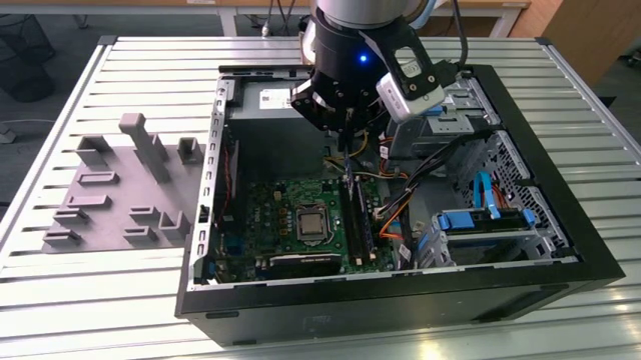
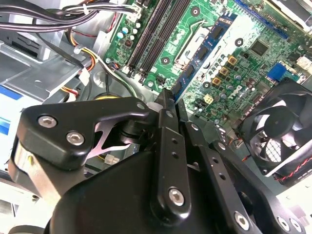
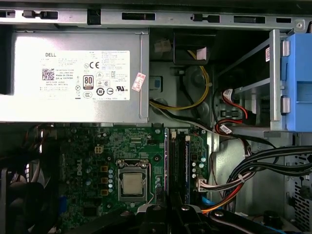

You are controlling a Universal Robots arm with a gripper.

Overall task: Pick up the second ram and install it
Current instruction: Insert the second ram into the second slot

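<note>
On slatted desk (image 1: 120, 300), open computer case (image 1: 561, 274) lying on side. Arm hanging over motherboard (image 1: 275, 214), end effector (image 1: 346, 139) hovering above black RAM slots (image 1: 358, 217). Second ram (image 1: 347, 166) showing as thin vertical edge below fingers, apparently clamped between them, lower end nearing slots, not yet seated. One stick seeming to be sitting in slots (image 3: 185, 161) in first wrist view. Judging: pickup done, insertion pending.

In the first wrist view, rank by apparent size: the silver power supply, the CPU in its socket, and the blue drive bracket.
1. Silver power supply, by far the largest.
2. Blue drive bracket, though the frame edge cuts it off.
3. CPU, smallest.
</note>
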